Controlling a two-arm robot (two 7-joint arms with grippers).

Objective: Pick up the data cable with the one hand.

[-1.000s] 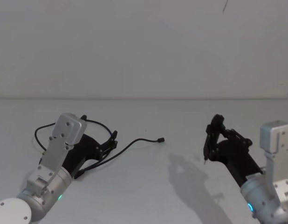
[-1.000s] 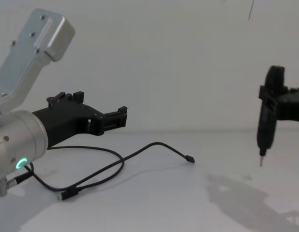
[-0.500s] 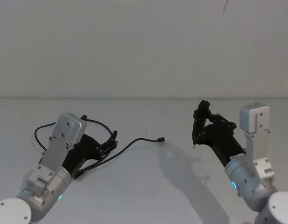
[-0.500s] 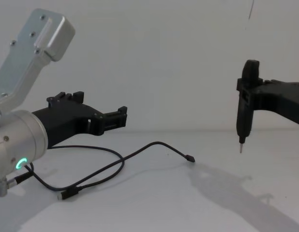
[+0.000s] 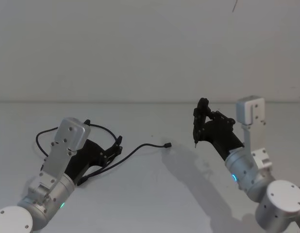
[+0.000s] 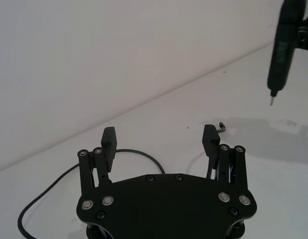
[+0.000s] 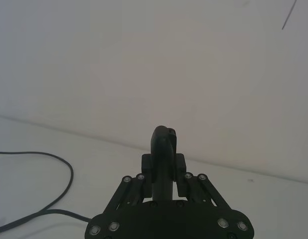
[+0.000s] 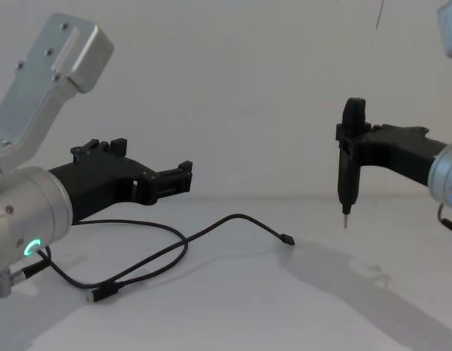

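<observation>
The data cable (image 5: 140,148) lies on the white table in loose black curves, and its near plug (image 8: 287,240) points right. It loops under my left gripper (image 5: 117,145), which hovers open with its forked jaws wide apart (image 6: 159,142) and nothing between them. The one hand, my right gripper (image 5: 196,141), holds a slim black screwdriver, with its pale tip pointing straight down. It hangs above the table a little to the right of the plug (image 5: 168,145), clear of the cable (image 8: 233,217). The right wrist view looks past the right gripper (image 7: 164,139), closed on the screwdriver, to a curve of cable (image 7: 69,174).
The white table (image 5: 155,194) runs back to a plain white wall. The cable's other plug (image 8: 102,295) lies near the front left, under my left arm. My right arm casts a shadow (image 8: 358,270) on the table.
My right arm has swung left, bringing the screwdriver's down-pointing tip closer to the cable's right plug. The left arm and the cable have not moved.
</observation>
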